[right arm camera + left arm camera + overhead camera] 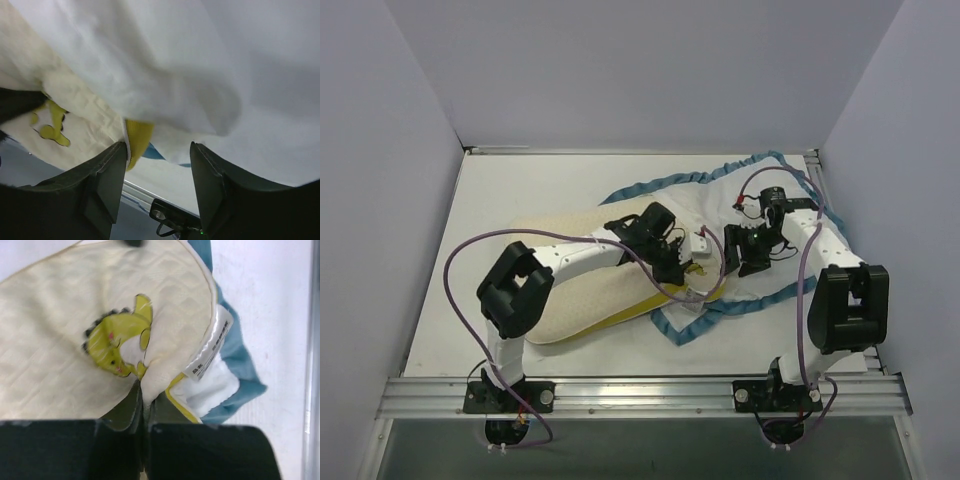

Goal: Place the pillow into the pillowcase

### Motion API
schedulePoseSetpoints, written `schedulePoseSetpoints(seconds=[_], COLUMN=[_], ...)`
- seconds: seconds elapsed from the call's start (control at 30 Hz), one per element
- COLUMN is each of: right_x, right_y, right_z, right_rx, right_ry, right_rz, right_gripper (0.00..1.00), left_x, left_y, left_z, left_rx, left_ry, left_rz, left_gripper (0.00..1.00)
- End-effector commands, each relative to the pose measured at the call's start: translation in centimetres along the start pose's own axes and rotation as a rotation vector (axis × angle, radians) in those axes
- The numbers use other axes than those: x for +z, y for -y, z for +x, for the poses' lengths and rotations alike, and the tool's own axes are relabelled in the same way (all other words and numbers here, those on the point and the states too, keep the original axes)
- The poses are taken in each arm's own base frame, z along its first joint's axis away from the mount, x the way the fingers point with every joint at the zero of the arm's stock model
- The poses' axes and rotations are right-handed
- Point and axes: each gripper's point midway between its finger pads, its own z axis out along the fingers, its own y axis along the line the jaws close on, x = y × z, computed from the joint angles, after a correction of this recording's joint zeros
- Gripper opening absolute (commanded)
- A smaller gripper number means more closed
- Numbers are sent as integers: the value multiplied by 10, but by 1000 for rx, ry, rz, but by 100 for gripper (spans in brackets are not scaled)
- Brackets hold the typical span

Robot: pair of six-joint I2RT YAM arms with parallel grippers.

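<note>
Left jaws, nearest the left wrist camera: clenched, pinching a fold of the pillow (60, 340) at its edge, just under the green logo (117, 347). One white label (210, 347) sticks out at the pillow corner beside the grip, with teal trim (240, 360) below it.

Right jaws: released and standing apart, nothing clamped. The white inside of the pillowcase (200, 65) drapes just ahead of the tips. A strip of the pillow's yellow side band shows in the gap, past the tips and not gripped.

Position, top view: the pillow lies flat on the bench (520, 190). Its long axis runs diagonally, from near the left arm (580, 258) base up toward the table centre. The far end meets the pillowcase, which is spread right of centre, white side up. That end appears to sit under a flap of the cover. How far in it is, cannot tell. Most of the pillow is outside.

Key relation: the pillowcase lies up and to the right of the left jaws, in line with the pillow's long axis. A push along that axis looks like what the job needs. The right arm (825, 250) is nearer the cover.

Count: one pillow, one pillowcase, two arms, one logo, one label.
</note>
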Motion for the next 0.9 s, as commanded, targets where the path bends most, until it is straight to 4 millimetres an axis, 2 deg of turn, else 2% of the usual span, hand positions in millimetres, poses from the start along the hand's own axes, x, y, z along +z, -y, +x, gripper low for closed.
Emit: schedulePoseSetpoints(seconds=[0.0,0.13,0.3,0.43,0.6,0.77,0.87], right_x=[-11,4,25,35,33,21,14], right_y=[13,14,18,38,50,24,24], right_z=[27,32,12,3,7,10,13], right_rx=[33,58,29,45,29,-25,-37], right_ry=[-40,-64,-41,-57,-59,-9,2], right_rz=[104,108,163,271,337,174,156], right_gripper=[53,55,58,56,56,55,52], left_x=[-32,-38,-38,-41,-43,-47,-47], left_y=[-3,-1,-1,-4,-8,-10,-10], left_z=[-22,-25,-18,-20,-24,-20,-19], left_rx=[-256,-286,-299,-309,-310,-319,-320], left_ry=[128,138,116,114,122,113,108], left_rz=[173,222,219,206,194,193,197], left_gripper=[0,0,0,0,0,0,0])
